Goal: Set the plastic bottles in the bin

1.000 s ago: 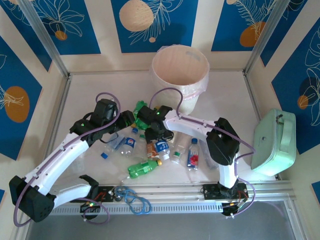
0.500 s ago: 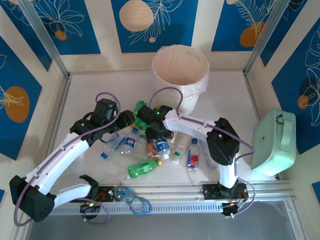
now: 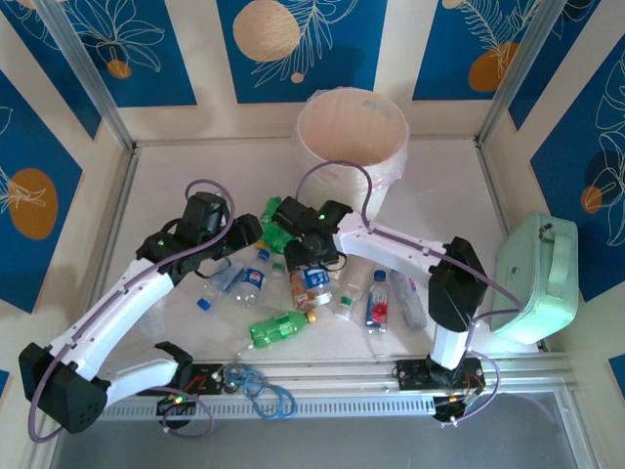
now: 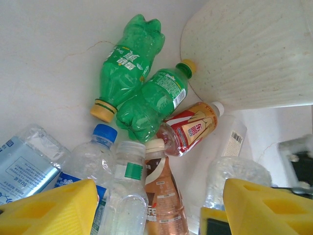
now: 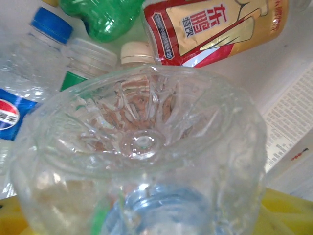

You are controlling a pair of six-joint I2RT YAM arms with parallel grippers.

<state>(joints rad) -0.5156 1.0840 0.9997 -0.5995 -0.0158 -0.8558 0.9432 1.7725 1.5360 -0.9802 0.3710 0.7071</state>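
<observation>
standing upright, bin [image 3: 344, 147] beyond scattered plastic bottles [image 3: 281, 327]

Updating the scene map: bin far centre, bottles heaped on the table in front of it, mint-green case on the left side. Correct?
One thing is off: the mint-green case sits on the right side, not the left, as the top external view shows. The rest holds. The bin is far centre, with the bottles heaped on the table in front of it.
</observation>
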